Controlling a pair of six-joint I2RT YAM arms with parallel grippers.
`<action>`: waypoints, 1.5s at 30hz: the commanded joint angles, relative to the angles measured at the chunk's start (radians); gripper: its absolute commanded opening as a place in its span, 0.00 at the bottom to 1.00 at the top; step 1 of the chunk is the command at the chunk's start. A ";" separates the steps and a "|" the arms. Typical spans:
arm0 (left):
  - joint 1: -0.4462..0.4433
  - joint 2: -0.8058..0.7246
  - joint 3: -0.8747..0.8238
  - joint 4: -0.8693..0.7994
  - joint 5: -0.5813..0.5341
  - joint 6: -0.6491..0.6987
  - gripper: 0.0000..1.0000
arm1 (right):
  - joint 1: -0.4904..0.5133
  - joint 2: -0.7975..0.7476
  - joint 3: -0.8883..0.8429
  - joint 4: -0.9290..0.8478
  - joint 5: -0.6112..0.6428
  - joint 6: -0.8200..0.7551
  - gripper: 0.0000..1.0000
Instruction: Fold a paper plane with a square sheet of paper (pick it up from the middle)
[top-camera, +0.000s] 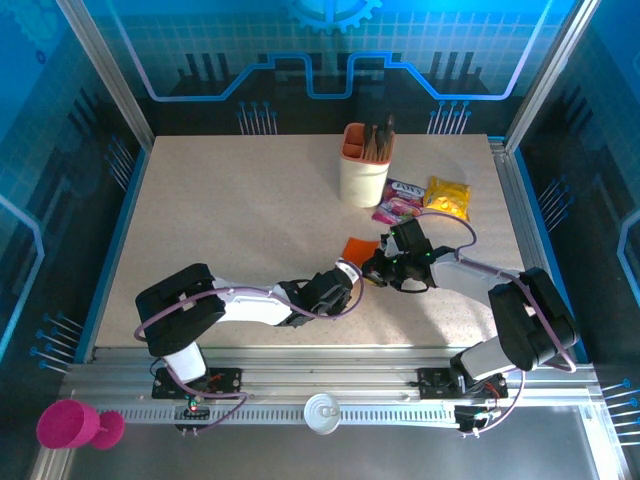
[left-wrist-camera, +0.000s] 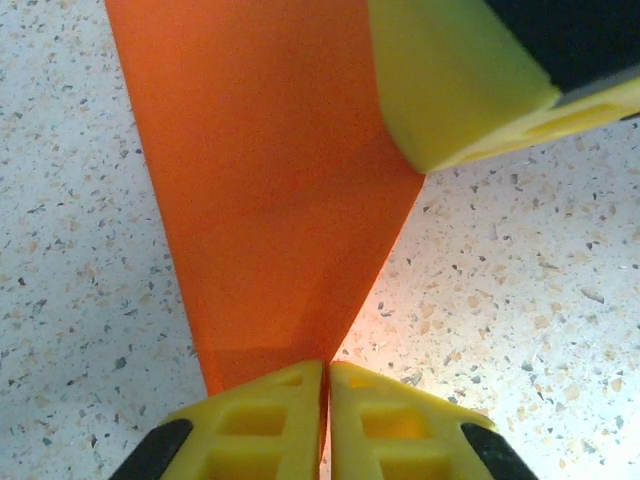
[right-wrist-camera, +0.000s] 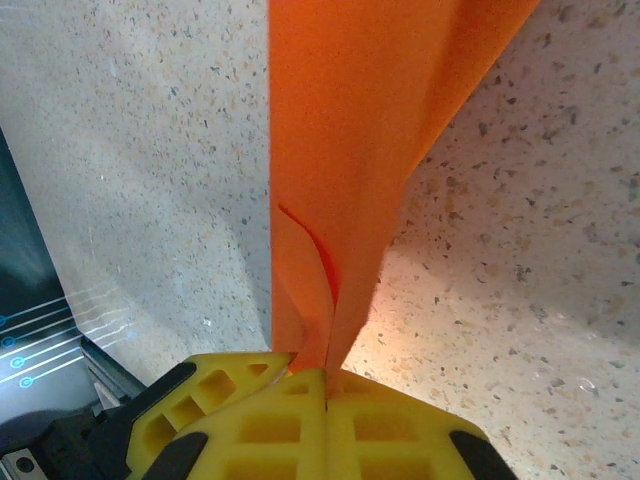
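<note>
Over the speckled table, left jaws and right jaws both pinch the orange paper.

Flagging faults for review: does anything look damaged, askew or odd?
Only the paper: just above the right gripper, which is shut on it, a curved edge lifts off the fold, either a loose layer or a small tear. Nothing else stands out.

Stretched low from both bases, elbows bent, forearms converging over the tabletop. Pinched shut with the left pincer on the narrow end of the folded orange paper, yellow fingers pressed together. Clamped likewise with the right pincer on another edge, just beside the left.
</note>
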 joint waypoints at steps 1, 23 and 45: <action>-0.005 0.009 -0.011 0.024 0.020 0.018 0.05 | 0.012 -0.008 0.024 -0.028 -0.007 0.007 0.00; 0.026 -0.050 -0.004 -0.015 0.208 -0.059 0.00 | 0.006 -0.026 0.058 -0.119 0.011 -0.053 0.51; 0.060 -0.063 0.009 -0.037 0.267 -0.077 0.00 | 0.093 0.001 0.051 -0.171 0.031 -0.073 0.52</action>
